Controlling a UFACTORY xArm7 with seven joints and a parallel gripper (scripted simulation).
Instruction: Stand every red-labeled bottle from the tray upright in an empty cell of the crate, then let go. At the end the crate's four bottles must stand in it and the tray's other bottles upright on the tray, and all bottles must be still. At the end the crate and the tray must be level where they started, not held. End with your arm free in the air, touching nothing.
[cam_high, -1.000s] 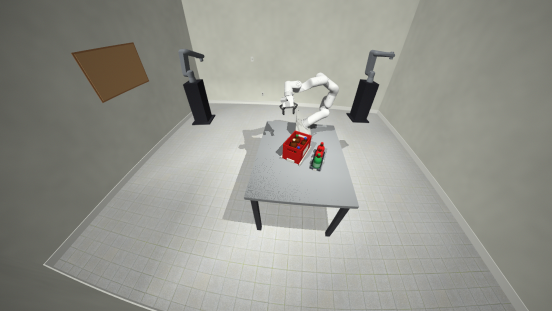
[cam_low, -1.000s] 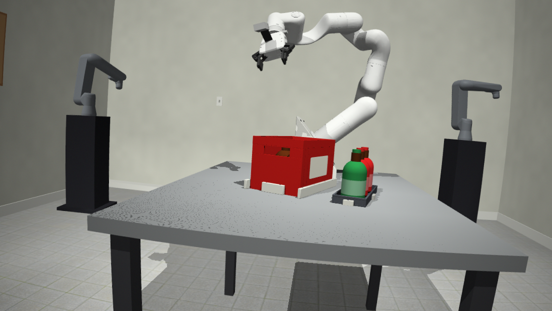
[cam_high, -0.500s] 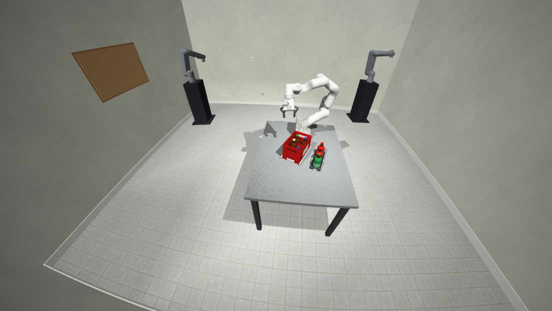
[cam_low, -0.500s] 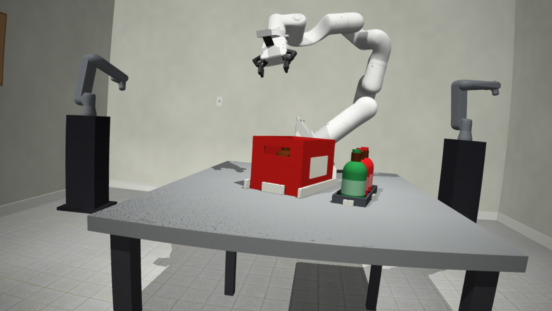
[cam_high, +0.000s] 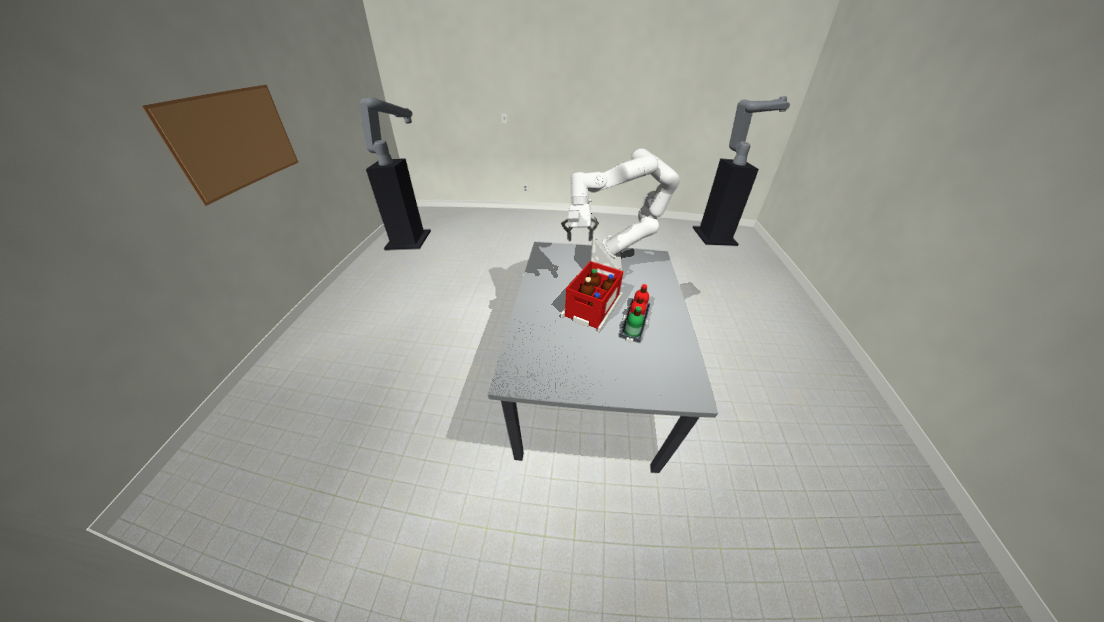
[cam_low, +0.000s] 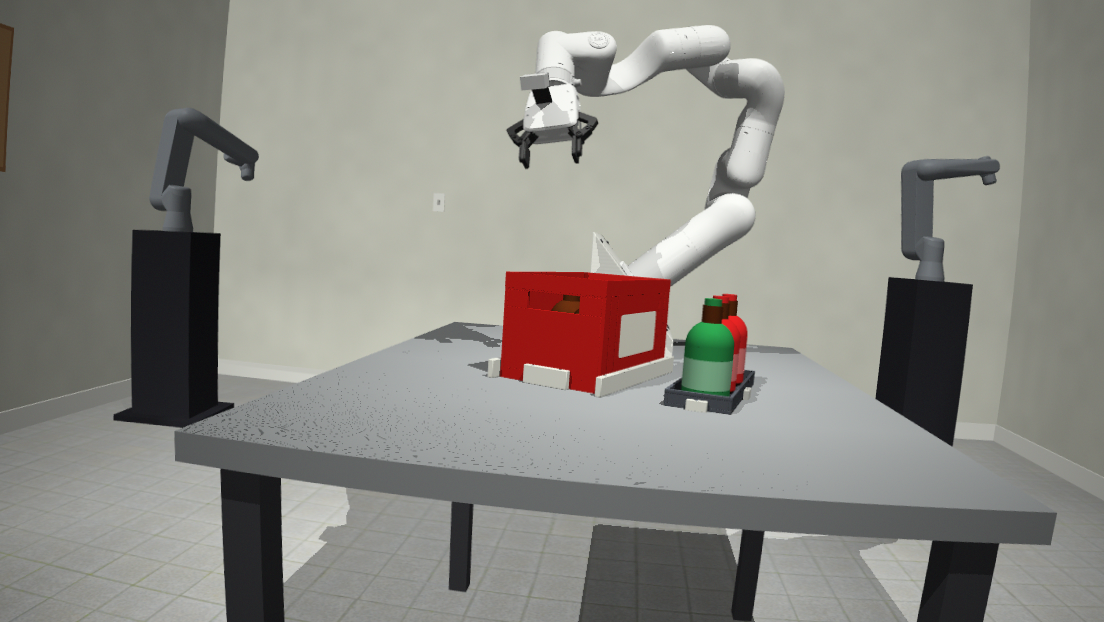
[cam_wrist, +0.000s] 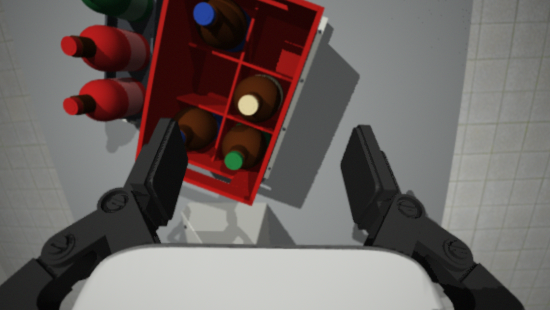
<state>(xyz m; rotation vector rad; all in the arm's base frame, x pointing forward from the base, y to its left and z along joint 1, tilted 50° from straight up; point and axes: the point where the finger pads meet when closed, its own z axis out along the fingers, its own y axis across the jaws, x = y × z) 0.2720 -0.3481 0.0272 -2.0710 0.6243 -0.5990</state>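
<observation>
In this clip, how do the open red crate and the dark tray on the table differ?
The open red crate stands taller; the dark rectangular tray is low and shallow. The crate is divided into cells, two of them free, and holds four brown bottles; the tray carries one green and two red bottles. Both sit level on the grey table.
</observation>
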